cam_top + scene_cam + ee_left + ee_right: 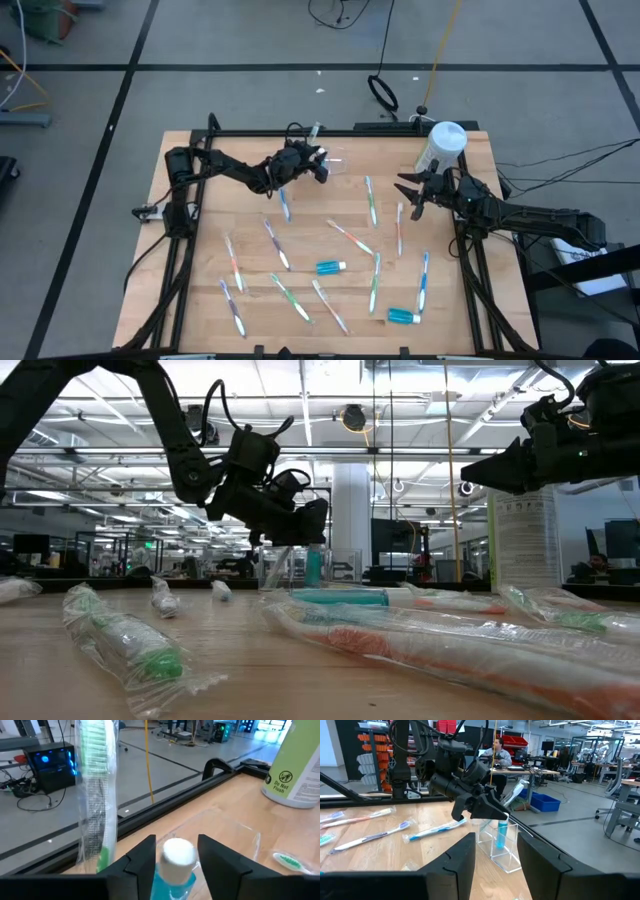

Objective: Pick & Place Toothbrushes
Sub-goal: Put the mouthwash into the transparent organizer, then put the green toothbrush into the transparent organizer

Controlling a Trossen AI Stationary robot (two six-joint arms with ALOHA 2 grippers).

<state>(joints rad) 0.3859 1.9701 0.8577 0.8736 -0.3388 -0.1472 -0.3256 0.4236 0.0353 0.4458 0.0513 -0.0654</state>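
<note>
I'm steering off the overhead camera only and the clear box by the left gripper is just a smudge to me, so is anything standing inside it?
Observer: Yes. The right wrist view shows a blue tube standing upright in the clear box.
Operator: Is the left gripper clamped on it?
Observer: No. In the left wrist view, the left gripper has its fingers apart on either side of the tube's white cap, with a gap on each side.
Operator: Any toothbrush there?
Observer: One wrapped green toothbrush stands upright beside the tube.
</note>
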